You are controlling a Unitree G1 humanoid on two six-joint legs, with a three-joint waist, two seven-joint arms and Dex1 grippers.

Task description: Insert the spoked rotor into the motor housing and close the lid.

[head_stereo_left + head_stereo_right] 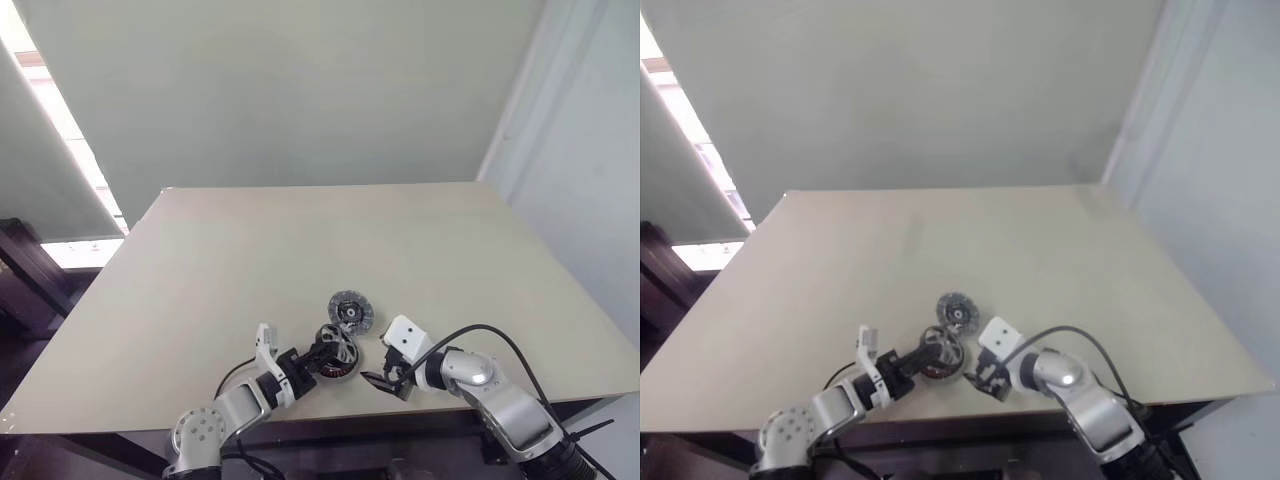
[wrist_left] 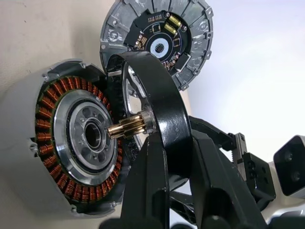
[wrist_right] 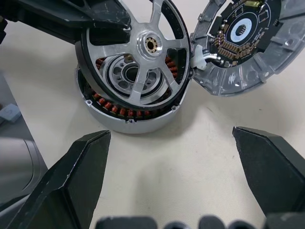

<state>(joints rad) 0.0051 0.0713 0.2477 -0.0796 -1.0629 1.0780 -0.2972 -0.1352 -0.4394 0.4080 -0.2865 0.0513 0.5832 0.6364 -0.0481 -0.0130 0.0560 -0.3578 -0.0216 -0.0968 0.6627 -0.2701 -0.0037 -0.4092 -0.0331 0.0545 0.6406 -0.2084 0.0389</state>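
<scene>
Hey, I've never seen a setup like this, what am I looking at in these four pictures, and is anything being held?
This is a two-armed humanoid robot at a pale table. Two pictures look down from its head; the other two come from cameras on its wrists. On the table are a round silver motor housing with copper windings and a flat grey ribbed lid disc. The left hand grips a black-rimmed spoked rotor wheel, tilted against the housing. The right hand is open, holding nothing.

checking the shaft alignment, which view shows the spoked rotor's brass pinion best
The left wrist view: the spoked rotor is edge-on, its brass pinion aimed at the motor housing bore. The right wrist view shows its spoked face; the head views show it small.
</scene>
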